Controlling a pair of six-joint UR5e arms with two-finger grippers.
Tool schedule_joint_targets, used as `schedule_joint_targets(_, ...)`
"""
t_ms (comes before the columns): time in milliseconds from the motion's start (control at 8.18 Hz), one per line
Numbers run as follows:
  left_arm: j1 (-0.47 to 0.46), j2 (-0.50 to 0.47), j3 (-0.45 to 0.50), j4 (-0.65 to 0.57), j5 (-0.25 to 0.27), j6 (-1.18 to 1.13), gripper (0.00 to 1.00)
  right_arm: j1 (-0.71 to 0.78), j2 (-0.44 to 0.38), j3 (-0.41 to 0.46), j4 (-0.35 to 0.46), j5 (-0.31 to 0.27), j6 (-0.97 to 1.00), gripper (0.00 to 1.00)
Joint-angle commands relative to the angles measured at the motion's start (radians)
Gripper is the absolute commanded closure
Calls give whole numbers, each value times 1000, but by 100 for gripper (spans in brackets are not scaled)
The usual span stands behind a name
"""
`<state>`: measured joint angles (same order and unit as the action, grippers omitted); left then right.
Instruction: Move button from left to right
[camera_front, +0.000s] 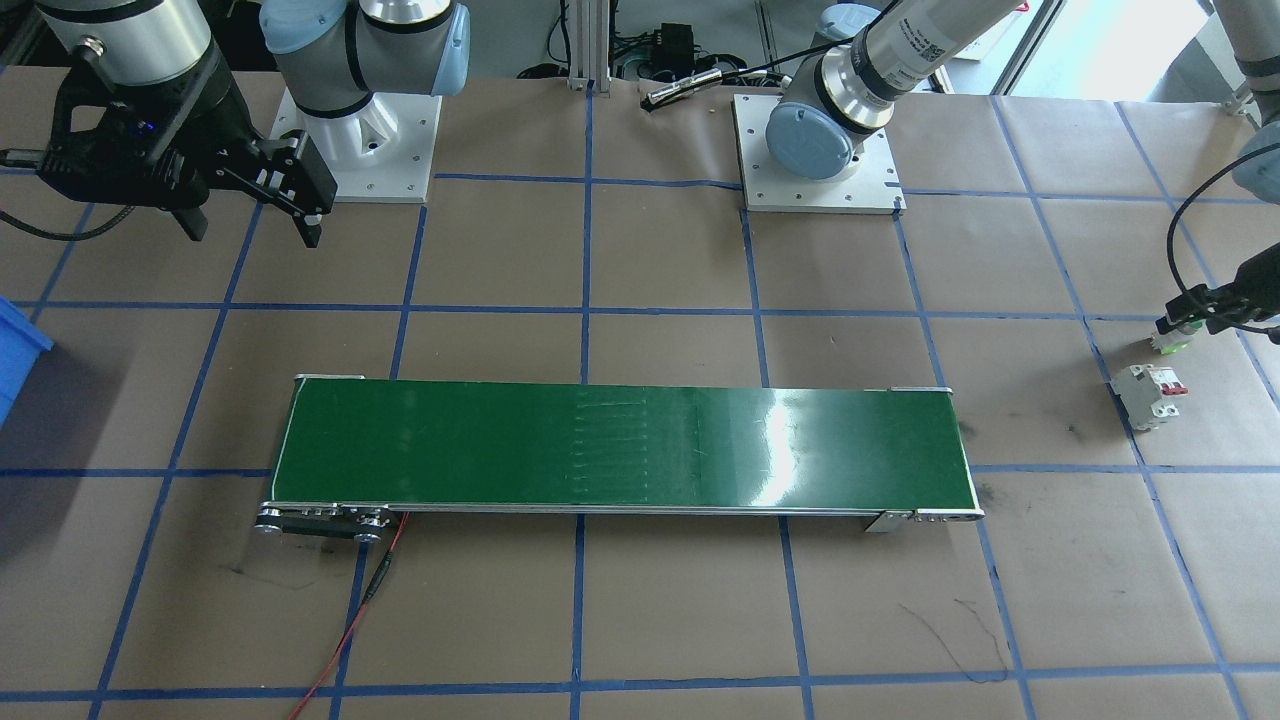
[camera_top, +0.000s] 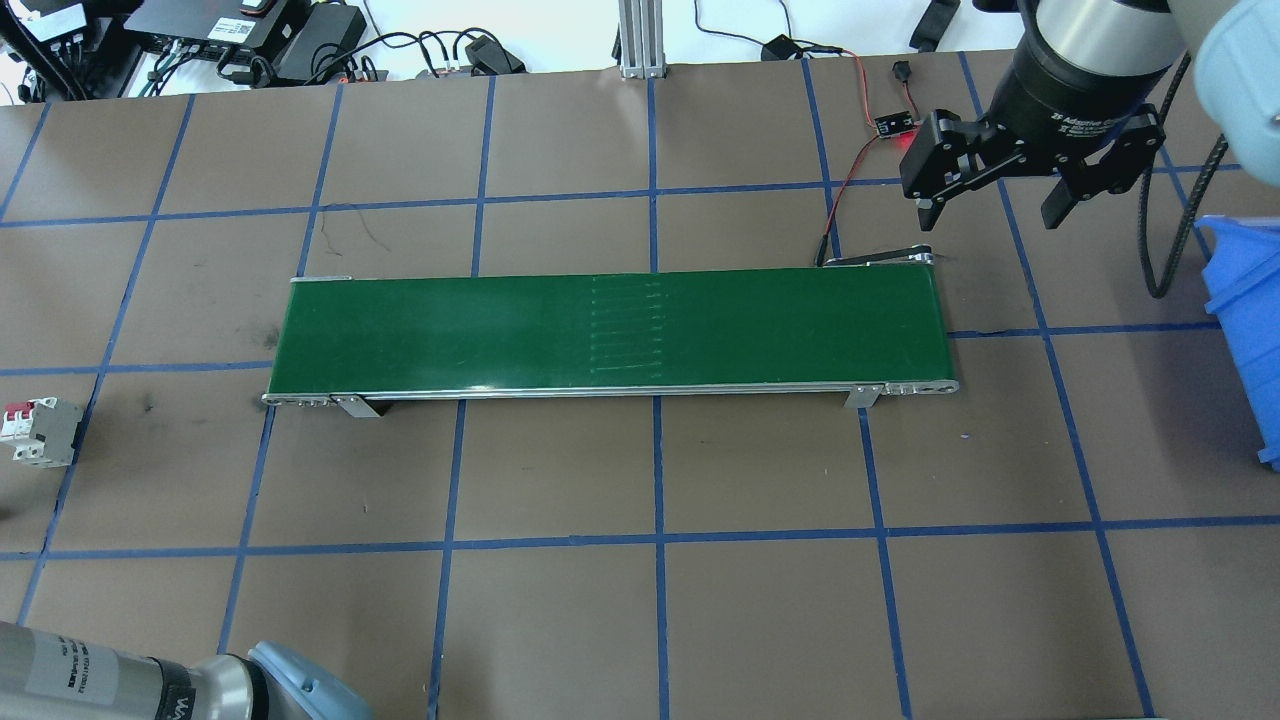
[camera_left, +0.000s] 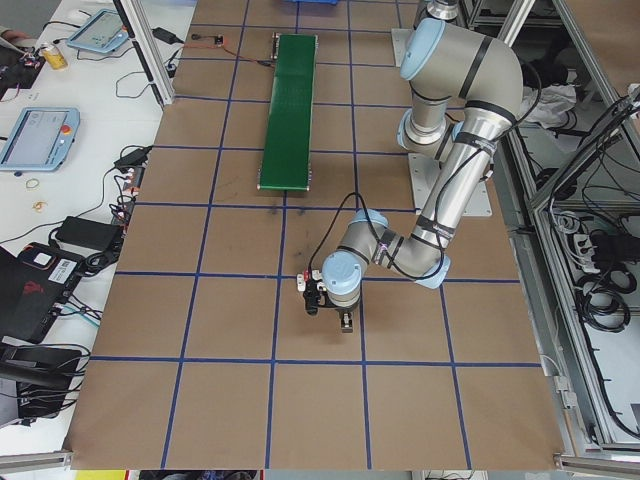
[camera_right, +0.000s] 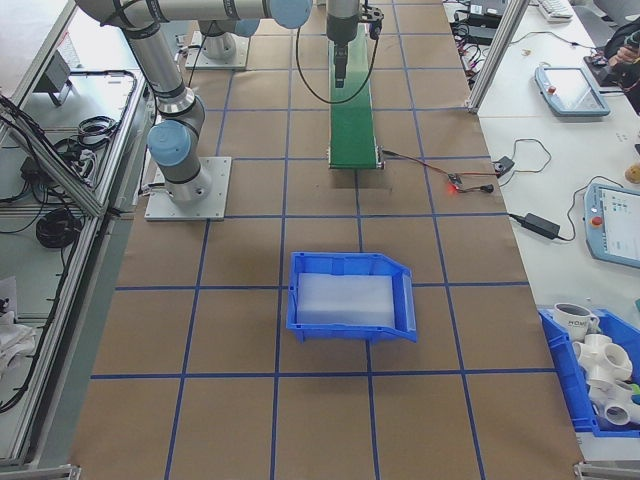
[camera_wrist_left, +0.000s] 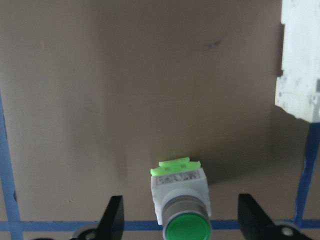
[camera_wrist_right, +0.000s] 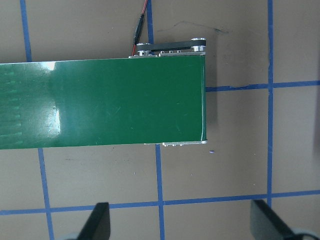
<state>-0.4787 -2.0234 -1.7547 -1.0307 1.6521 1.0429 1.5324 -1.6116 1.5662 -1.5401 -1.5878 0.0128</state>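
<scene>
Green on its round cap and on a small ridged tab at its far end, the little push-button switch (camera_wrist_left: 180, 195) has a squarish whitish body with a printed label and a grey collar under the cap; it stands upright on the brown paper-covered table (camera_wrist_left: 125, 90) with the cap turned toward the left wrist camera. It sits between the two black fingertips (camera_wrist_left: 114, 216) of the left arm's black two-finger gripper (camera_wrist_left: 181, 220), which are spread wide, each tip well clear of the body, so nothing is pinched. In the front-facing view the same button (camera_front: 1172, 336) shows toward the picture's right edge just under the left gripper (camera_front: 1200, 312), near the white boxy circuit breaker with red toggles (camera_front: 1150, 394), which stands apart from it. In the wrist view only a corner of that breaker (camera_wrist_left: 300, 65) shows, cut off by the frame, and the button's cap is clipped at the bottom edge. The label's print is too small to read. In the overhead view the left gripper and the button fall outside the frame. The right arm's black gripper (camera_top: 995, 205) hangs with its fingers apart above the table beside the end of the long green conveyor belt (camera_top: 610, 330), holding nothing.
</scene>
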Motion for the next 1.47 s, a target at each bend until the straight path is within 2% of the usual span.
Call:
schedule_joint_targets(0,0,-3,-2,1,-11,6,29,0,1,0,0,2,-1,0)
schedule_joint_targets(122,0,-3,-2,1,-8,8,46,0,2,0,0,-1,-1,0)
schedule_joint_targets(244,-1,-3,1,1,-5,9,58,0,2,0,0,2,-1,0)
schedule_joint_targets(367,0,-3,-2,0,-8,8,63,0,2,0,0,2,-1,0)
schedule_joint_targets(611,0,-3,6,-2,-8,8,71,0,2,0,2,2,-8,0)
schedule_joint_targets(978,-1,26,9,-31,-6,-1,76,0,2,0,2,2,-11,0)
schedule_joint_targets(1222,-8,81,50,-158,-18,-20,83,0,4,0,0,2,-11,0)
schedule_joint_targets(1344,-9,116,79,-227,-62,-36,83,0,4,0,2,2,-11,0)
